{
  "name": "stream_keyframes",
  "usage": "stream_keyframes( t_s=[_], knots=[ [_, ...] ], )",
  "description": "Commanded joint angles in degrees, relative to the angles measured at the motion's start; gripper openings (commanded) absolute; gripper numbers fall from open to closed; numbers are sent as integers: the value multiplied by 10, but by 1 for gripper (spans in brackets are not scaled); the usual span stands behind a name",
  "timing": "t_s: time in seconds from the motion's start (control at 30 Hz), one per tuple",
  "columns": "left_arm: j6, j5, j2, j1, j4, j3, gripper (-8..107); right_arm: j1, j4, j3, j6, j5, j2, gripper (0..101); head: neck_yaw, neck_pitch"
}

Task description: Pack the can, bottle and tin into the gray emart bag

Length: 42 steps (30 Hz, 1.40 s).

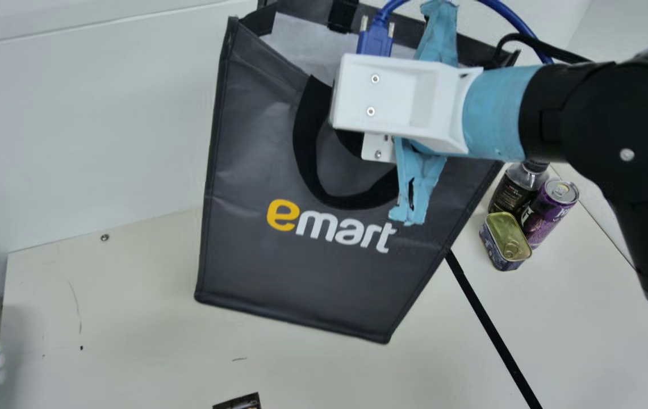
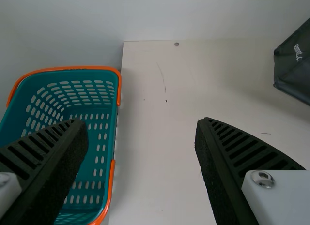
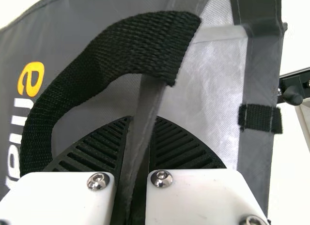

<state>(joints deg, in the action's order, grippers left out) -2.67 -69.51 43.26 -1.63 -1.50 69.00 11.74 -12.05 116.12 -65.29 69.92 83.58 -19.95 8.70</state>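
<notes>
- Although we judge the bag's upper edge secured, packing proper has yet to begin: all three items sit outside the gray emart bag [image 1: 244, 255].
- Our right gripper [image 3: 143, 119], toward 1 o'clock in the main view, pinches that edge between its two fingers, beside a handle loop [image 1: 306, 142].
- The bag spans the main view from 12 o'clock toward 6 o'clock, its mouth toward 12 o'clock. It looks raised; we cannot confirm its clearance from the table [image 1: 130, 352].
- Our left gripper [image 2: 141, 121] is spread wide with nothing between its fingers; the teal basket [image 2: 72, 68] lies at 8 o'clock in the main view.
- The tin [image 1: 505, 241] lies on the table between 3 and 4 o'clock.
- The can [image 1: 548, 218] stands close beyond it at 3 o'clock.
- The bottle [image 1: 511, 196], also at 3 o'clock, stands beside the can, partly behind the bag.
- Remaining, in our judgement: seat the bag, open its mouth, then load tin, can and bottle.
</notes>
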Motion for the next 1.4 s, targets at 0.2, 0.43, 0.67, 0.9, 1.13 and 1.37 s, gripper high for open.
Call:
stream_keyframes(
  t_s=[0.2,0.43,0.67,0.9,1.13,1.37],
  knots=[
    [0,0,0,0,0,0,90,18,16,-47,11,0,-40,0,0,13],
    [0,0,0,0,0,0,90,23,23,-80,13,0,-65,0,0,13],
    [0,0,0,0,0,0,90,25,21,-116,8,0,-86,0,0,13],
    [0,0,0,0,0,0,90,30,18,-155,6,0,-104,0,0,13],
    [0,0,0,0,0,0,90,37,10,-185,11,0,-117,0,0,13],
    [0,0,0,0,0,0,90,46,4,-210,22,0,-128,0,0,13]
  ],
)
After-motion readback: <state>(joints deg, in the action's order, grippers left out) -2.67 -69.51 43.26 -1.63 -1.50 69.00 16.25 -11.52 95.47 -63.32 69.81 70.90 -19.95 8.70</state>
